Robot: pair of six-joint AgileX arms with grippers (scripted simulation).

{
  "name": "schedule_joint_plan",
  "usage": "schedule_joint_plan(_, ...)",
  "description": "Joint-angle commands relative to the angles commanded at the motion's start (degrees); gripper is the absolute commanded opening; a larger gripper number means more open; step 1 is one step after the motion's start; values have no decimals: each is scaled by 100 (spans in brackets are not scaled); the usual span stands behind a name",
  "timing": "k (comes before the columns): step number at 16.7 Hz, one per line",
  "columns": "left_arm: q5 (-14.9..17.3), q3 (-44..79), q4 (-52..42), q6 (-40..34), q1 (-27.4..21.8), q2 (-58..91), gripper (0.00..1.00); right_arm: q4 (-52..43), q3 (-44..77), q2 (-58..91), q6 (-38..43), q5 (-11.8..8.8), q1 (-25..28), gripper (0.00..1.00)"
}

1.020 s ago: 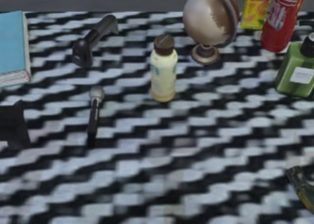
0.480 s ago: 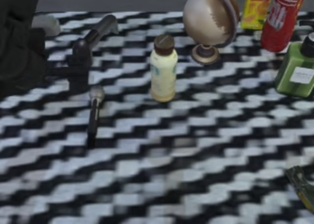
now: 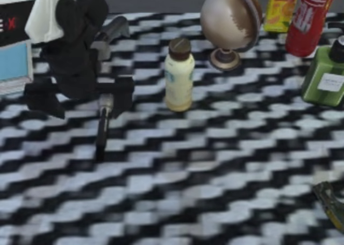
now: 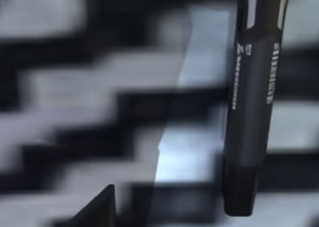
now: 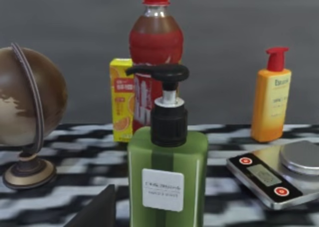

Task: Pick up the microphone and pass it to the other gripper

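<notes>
Left tool (image 3: 79,94), spread wide and empty, straddles the microphone (image 3: 102,128) on the black-and-white zigzag tabletop (image 3: 215,164).

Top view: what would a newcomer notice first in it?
The bulky black left gripper hangs over the far left of the zigzag-patterned table, right above the mesh head of the microphone, which lies flat. Next comes the brown globe at the far edge, behind the cream bottle.
</notes>
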Motion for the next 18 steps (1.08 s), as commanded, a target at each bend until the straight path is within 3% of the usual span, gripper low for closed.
schedule_joint_plan(8,-7,23,20,-6,3,175,100,0,0,0,0,0,0,100)
schedule_joint_plan(15,1,-608,1588,29,17,1060,100,0,0,0,0,0,0,100)
schedule_joint_plan(18,3,-708,1802,33,19,1217,100,0,0,0,0,0,0,100)
